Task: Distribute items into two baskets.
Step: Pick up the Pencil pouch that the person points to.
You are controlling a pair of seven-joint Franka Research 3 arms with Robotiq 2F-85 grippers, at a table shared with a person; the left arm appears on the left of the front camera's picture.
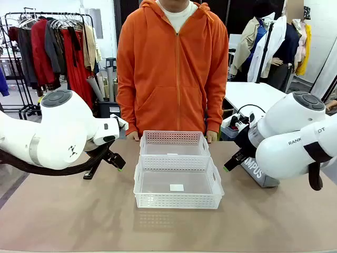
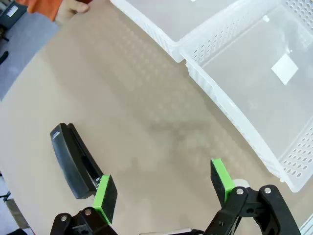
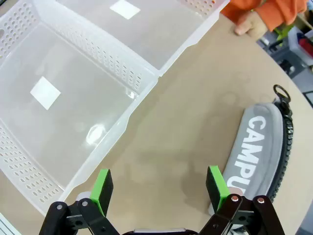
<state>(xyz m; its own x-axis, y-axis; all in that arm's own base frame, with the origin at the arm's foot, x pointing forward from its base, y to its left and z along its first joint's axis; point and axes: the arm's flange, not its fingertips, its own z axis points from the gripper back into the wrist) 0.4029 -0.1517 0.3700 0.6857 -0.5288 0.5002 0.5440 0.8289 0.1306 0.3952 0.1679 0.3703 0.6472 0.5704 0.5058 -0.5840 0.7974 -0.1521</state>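
Hovering left gripper [image 2: 164,188]: jaws spread wide with nothing between them, above bare table [image 1: 63,216] to the left of the baskets.
Right gripper [image 3: 159,188]: jaws equally wide and holding nothing, above the table just right of the baskets.
Stapler [image 2: 73,164]: black, lying flat on the table, well apart from the baskets. In the left wrist view it sits just beside one green pad [image 2: 105,196], outside the gap.
Pouch [image 3: 259,147]: grey with white "CAMPUS" lettering, lying on the table right of the baskets, next to the right gripper's other pad [image 3: 215,186] and outside the gap. The right arm partly hides it in the front view.
Near basket [image 1: 177,203]: at the table's middle, a small white sticker on its floor.
Far basket [image 1: 174,138]: directly behind the near one, long sides touching.
Person [image 1: 174,68]: orange hoodie, standing at the far edge, one hand [image 3: 247,24] resting on the table on each side of the far basket.
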